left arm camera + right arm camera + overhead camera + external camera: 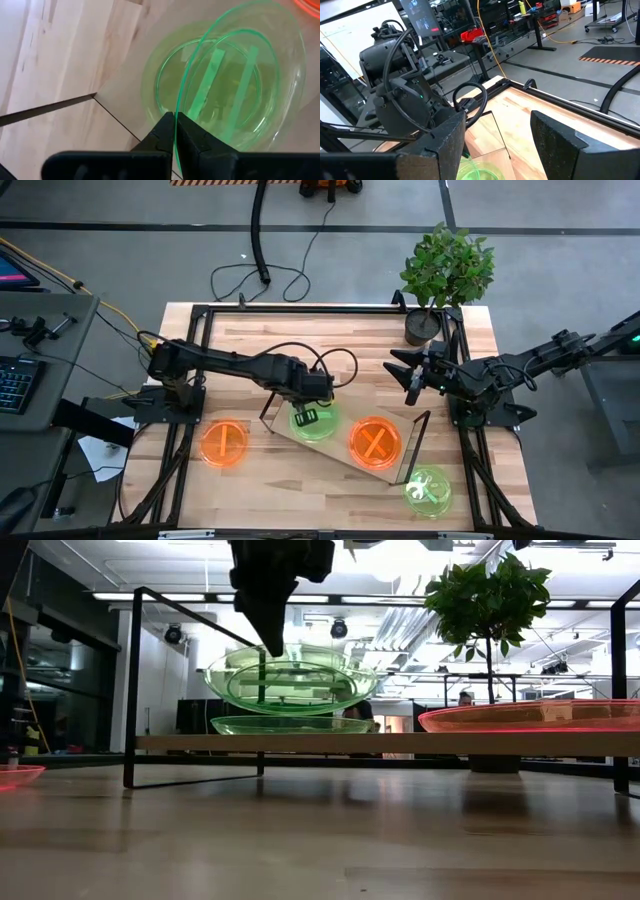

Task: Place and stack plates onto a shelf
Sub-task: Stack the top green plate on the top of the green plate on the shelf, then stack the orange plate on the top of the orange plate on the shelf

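On the shelf (336, 450), a slanted wood board with black end frames, a green plate (290, 726) lies at the left end and an orange plate (375, 443) toward the right end. My left gripper (305, 416) is above the green one, shut on a second green plate (290, 680), which hangs close over the lower plate. Another orange plate (224, 444) rests flat on the table left of the shelf. A further green plate (428, 490) lies on the table by the shelf's right end. My right gripper (412, 376) hovers open near the plant and touches nothing. My left gripper pinches the upper green plate's rim (176, 107) between its two fingers (159, 131), on the side toward the left arm. The fingers come from above, pointing down (275, 645). The plate is tilted, directly over the lower green plate (150, 75); whether the two touch, I cannot tell.
A potted plant (440, 280) stands at the table's far right corner, beside my right arm. The shelf's black end frames (418, 442) rise at both short ends. A black metal frame (300, 308) borders the table. Bare tabletop lies along the near edge (300, 500).
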